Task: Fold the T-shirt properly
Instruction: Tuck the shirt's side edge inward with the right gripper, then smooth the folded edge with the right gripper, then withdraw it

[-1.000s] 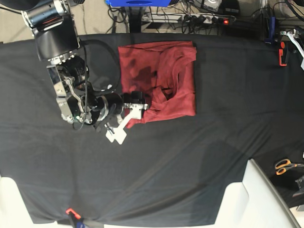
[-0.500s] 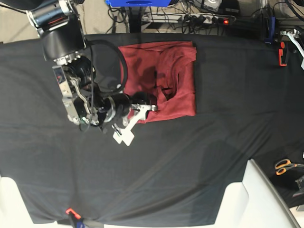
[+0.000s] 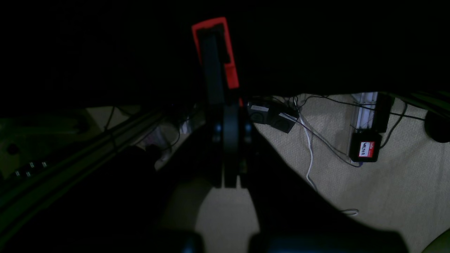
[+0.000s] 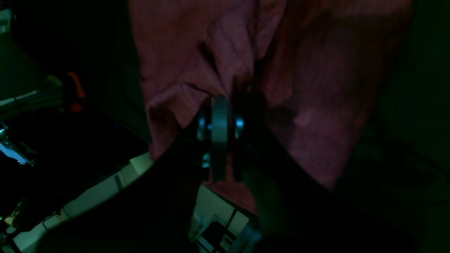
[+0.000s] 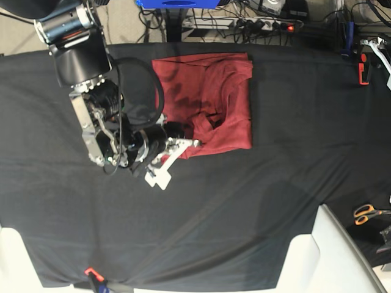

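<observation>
The maroon T-shirt (image 5: 211, 91) lies partly folded on the black table cloth (image 5: 244, 201) at the back centre. My right gripper (image 5: 192, 140) is at the shirt's front left edge and is shut on a pinch of the fabric. In the right wrist view the closed fingers (image 4: 220, 105) grip a bunched fold of the T-shirt (image 4: 316, 88). My left gripper (image 5: 363, 68) is at the table's far right edge, away from the shirt. In the left wrist view the left gripper (image 3: 214, 35) has its black fingers together, holding nothing.
Orange-handled scissors (image 5: 366, 213) lie at the right edge. White shapes (image 5: 317, 256) stand at the front corners. An orange clamp (image 5: 91, 272) holds the cloth's front edge. Cables and a power strip (image 5: 263, 24) lie behind the table. A labelled box (image 3: 365, 149) is on the floor.
My right arm has moved slightly right and its gripper has shut on the shirt's front left edge. The left arm has not moved.
</observation>
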`<state>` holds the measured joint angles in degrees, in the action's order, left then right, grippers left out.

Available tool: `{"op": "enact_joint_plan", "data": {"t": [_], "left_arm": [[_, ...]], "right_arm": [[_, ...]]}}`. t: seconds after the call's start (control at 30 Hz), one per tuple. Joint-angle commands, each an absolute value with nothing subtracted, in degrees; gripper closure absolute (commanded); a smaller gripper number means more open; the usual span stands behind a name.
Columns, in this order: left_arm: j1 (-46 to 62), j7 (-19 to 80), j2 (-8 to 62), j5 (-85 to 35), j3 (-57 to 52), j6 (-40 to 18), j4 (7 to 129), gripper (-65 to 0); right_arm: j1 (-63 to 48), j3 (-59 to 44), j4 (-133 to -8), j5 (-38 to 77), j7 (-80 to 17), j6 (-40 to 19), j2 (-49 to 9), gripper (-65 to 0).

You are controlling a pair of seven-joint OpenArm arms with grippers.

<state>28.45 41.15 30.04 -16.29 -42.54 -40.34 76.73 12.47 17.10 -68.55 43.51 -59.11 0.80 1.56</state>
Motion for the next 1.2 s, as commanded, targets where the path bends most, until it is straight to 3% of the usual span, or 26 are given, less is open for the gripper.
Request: {"op": "enact_joint_plan", "data": {"t": [0.0, 0.67, 0.97, 1.17], "left_arm": [[28.62, 40.57, 31.6, -16.4, -43.03, -40.0, 77.32, 0.0], [28.62, 40.57, 31.52, -16.4, -43.03, -40.0, 77.58, 0.0], [28.62, 40.57, 31.34, -16.4, -43.03, -40.0, 77.85, 0.0], [28.79, 40.57, 31.43, -16.4, -43.03, -40.0, 77.76, 0.0]], "right_arm": [[13.76, 17.19, -69.67, 44.79, -59.12, 0.31, 2.95, 0.0], [17.98, 17.1, -65.1, 44.97, -60.53, 0.31, 6.81, 0.0], [20.53, 30.46, -64.66, 45.67, -55.43, 0.31, 6.9, 0.0], [24.57, 36.62, -58.24, 52.62, -50.68, 0.31, 6.73, 0.0]]}}
